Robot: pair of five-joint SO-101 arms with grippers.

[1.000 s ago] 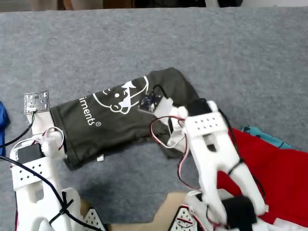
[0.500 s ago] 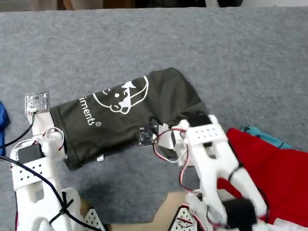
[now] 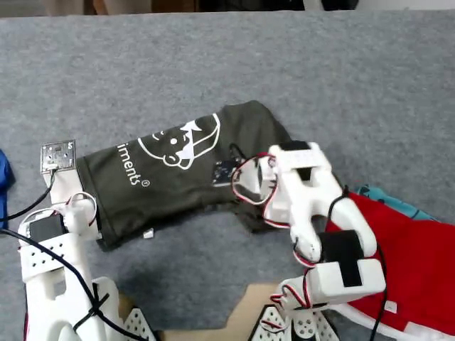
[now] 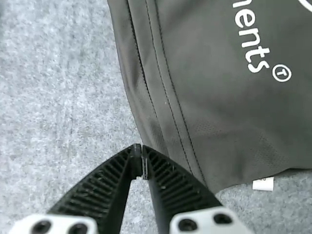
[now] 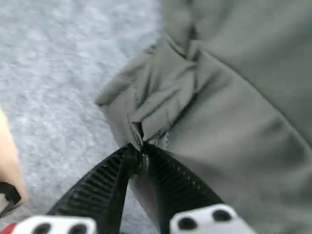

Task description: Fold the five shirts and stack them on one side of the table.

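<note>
A dark shirt (image 3: 192, 167) lies partly folded, slanting across the middle of the grey table cover (image 3: 320, 71). Its upper side carries white lettering (image 3: 130, 170) and a white cartoon-like drawing (image 3: 178, 142). In the left wrist view the end of that lettering (image 4: 258, 53) shows large on the cloth, closed by a small circled mark. A small white tag (image 4: 264, 183) sticks out from under the shirt's lower edge and lies on the cover; any print on it is too small to make out.

The left gripper (image 4: 141, 153) sits at the shirt's stitched hem, at the end nearest the left arm. Its ribbed black fingers are pressed together, the tips right against the hem edge. Whether any cloth is caught between them cannot be told.

The right gripper (image 5: 141, 155) is at the opposite end of the shirt, on the edge nearest the arms. Its fingers are closed on a bunched, wrinkled fold of the dark fabric.

A red shirt (image 3: 412, 256) lies heaped at the right side of the table, partly beneath the right arm (image 3: 306, 192). A strip of teal cloth (image 3: 384, 197) shows at its far edge. A bit of blue cloth (image 3: 3, 177) shows at the left edge of the table.
</note>
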